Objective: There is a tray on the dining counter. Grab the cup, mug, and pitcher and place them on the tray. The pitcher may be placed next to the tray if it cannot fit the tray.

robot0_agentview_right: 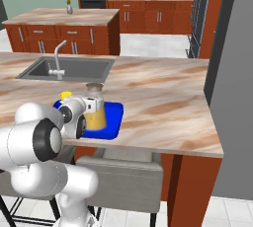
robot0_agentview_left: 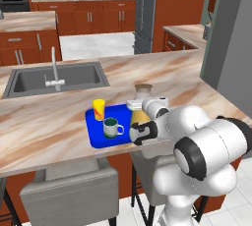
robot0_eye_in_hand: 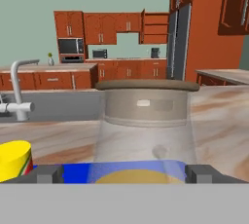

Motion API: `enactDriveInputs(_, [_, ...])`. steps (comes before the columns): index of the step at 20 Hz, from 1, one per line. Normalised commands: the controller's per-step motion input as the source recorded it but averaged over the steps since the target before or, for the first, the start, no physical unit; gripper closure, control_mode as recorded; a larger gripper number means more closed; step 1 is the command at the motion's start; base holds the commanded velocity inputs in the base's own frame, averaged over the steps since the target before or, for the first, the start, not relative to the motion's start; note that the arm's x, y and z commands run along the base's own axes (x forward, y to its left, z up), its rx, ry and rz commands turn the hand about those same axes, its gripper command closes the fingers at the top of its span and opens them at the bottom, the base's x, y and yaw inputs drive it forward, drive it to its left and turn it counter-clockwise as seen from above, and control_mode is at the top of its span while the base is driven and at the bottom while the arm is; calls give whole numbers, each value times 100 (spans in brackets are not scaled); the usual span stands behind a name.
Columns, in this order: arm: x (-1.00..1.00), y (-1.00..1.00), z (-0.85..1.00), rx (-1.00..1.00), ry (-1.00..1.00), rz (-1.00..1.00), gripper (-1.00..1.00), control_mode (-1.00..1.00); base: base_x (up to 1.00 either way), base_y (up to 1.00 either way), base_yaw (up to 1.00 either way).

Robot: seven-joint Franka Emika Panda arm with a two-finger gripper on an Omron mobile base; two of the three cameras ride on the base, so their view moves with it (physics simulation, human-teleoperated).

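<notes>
The tray [robot0_agentview_left: 94,132] lies near the front edge of the dining counter [robot0_agentview_left: 44,122], so all three vessels can be gathered on one flat piece of that surface. The cup [robot0_agentview_left: 99,109] stands upright at the tray's far left corner and the mug [robot0_agentview_left: 111,128] sits just in front of it, nearer the middle, handle to the right. That leaves the right end for the widest item, and the pitcher [robot0_agentview_left: 141,107] stands there upright, its cork lid level and the orange liquid settled in its base. From the right base view the pitcher [robot0_agentview_right: 94,110] appears to rest on the blue tray [robot0_agentview_right: 114,117] rather than beside it, and its foot shows on the tray.

The gripper [robot0_eye_in_hand: 124,174] faces the pitcher side-on at the height of its upper part, with the jaws spread wide, one fingertip [robot0_eye_in_hand: 44,174] on each side of the glass and neither seeming to press it. That reads as a release: the carafe stands on its own, and the wide spread gives clearance for backing straight away without tipping it. With cup, mug and pitcher grouped on the tray, the task looks essentially complete.
</notes>
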Motion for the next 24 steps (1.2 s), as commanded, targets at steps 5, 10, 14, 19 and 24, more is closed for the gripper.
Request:
enactDriveInputs(5, [0, 0, -51, 0, -1, -3, -100, -100, 0, 0, 0])
enactDriveInputs(10, [0, -15, -31, 0, -5, -5, -100, -100, 0, 0, 0])
enactDriveInputs(14, [0, -29, -29, 0, -1, -5, -100, -100, 0, 0, 0])
enactDriveInputs(19, [-1, -22, -23, 0, 0, 0, -100, -100, 0, 0, 0])
enactDriveInputs(24, [-10, -30, -1, 0, 1, 2, -100, -100, 0, 0, 0])
